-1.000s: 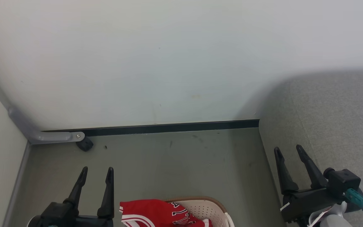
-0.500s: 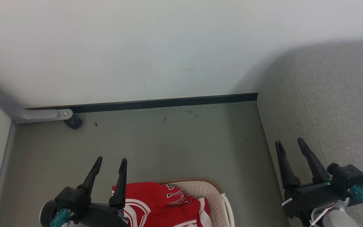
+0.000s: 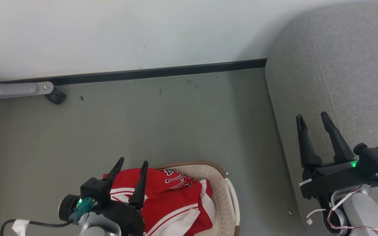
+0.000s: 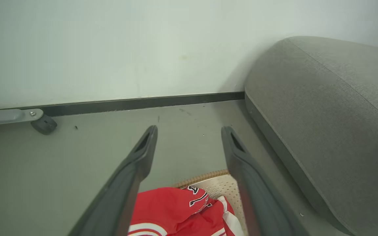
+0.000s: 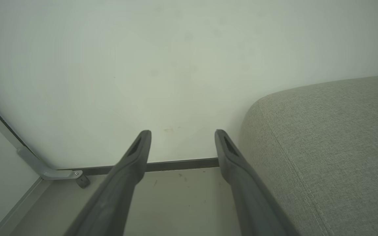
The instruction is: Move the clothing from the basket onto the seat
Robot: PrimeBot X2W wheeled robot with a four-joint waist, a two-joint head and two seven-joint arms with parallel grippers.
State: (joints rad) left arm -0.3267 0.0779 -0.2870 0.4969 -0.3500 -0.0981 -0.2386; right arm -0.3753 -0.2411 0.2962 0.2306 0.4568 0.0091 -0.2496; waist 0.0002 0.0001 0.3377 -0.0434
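**Desk:** How do your jaws stand?

**Operator:** Both are spread wide with nothing between the fingers. My left gripper [image 3: 133, 161] hangs over the left part of the clothing [image 3: 176, 200]. In the left wrist view the red cloth lies low between the two fingers, and the fingertips point past it toward the bare floor [image 3: 176, 124]. I can't tell whether the fingers touch the fabric.

**Desk:** And the right one?

**Operator:** My right gripper [image 3: 311, 115] is over the seat [image 3: 340, 65], near its left edge and well apart from the clothing. Its fingers point toward the wall.

**Desk:** Where is the clothing exactly?

**Operator:** It's heaped in the basket [image 3: 223, 190], red with white stripes, and the dark lettering faces up on the far side of the heap. It covers the left and middle of the basket, so the perforated wall at the right end is bare. The basket stands on the floor just left of the seat, with a strip of floor between them. Beyond it, a dark skirting runs along the wall, and a grey bracket with a small black castor [image 3: 55, 96] sits in the floor's far left corner.
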